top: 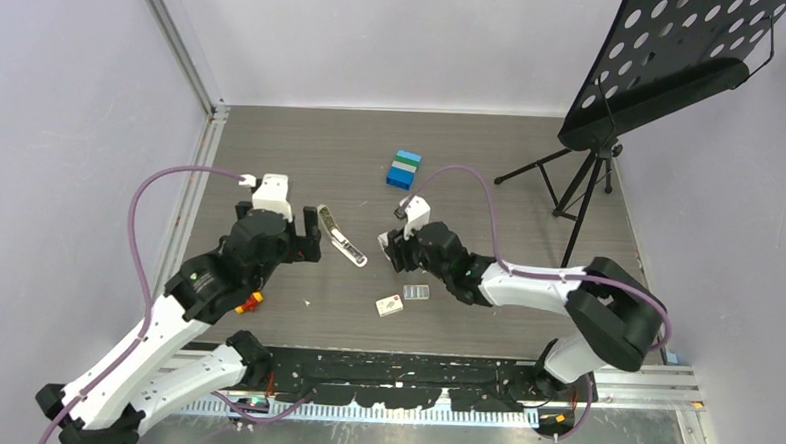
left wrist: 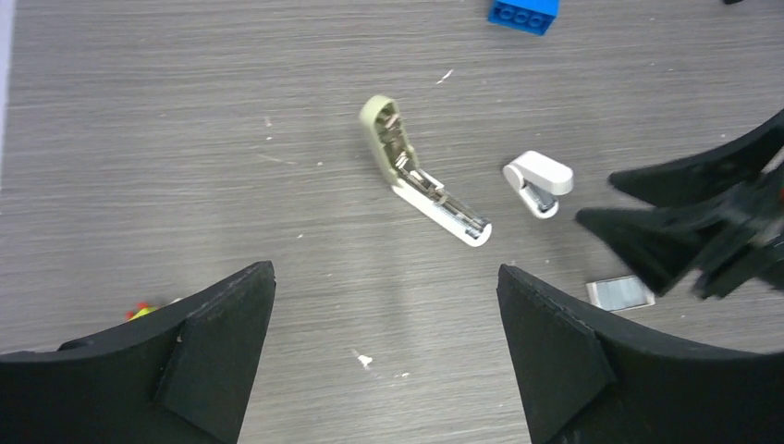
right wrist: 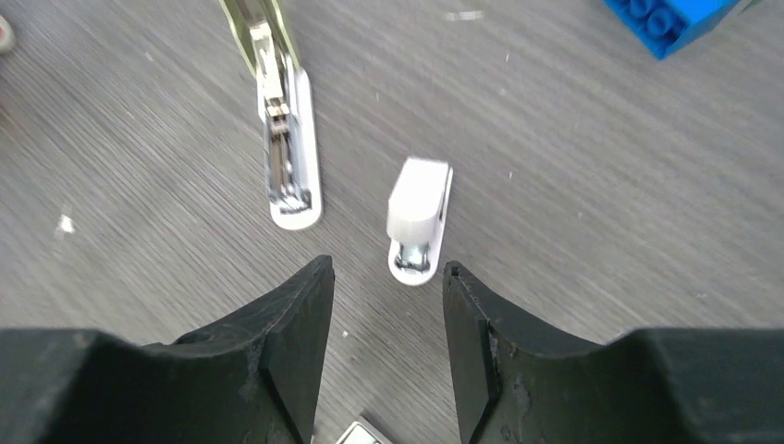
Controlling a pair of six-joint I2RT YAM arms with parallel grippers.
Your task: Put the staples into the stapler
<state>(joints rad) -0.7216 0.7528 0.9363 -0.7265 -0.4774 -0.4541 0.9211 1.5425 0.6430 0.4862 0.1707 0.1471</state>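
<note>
— Where is the stapler (top: 341, 237) lying?
— It is lying opened out on the table (top: 472, 165), between the left gripper (left wrist: 386, 270) and the right gripper (right wrist: 387, 266), touching neither.
— Which way is it pointing?
— From above, its long axis is running diagonally, with the olive end far-left and the white end near-right.
— And the jaws?
— The left ones are standing wide apart, holding nothing. The right ones are standing apart too, with a stubby white piece (right wrist: 418, 211) lying just ahead. The staples box (top: 389, 305) is sitting nearer the bases, with its grey insert (top: 417, 292) just beside it.
</note>
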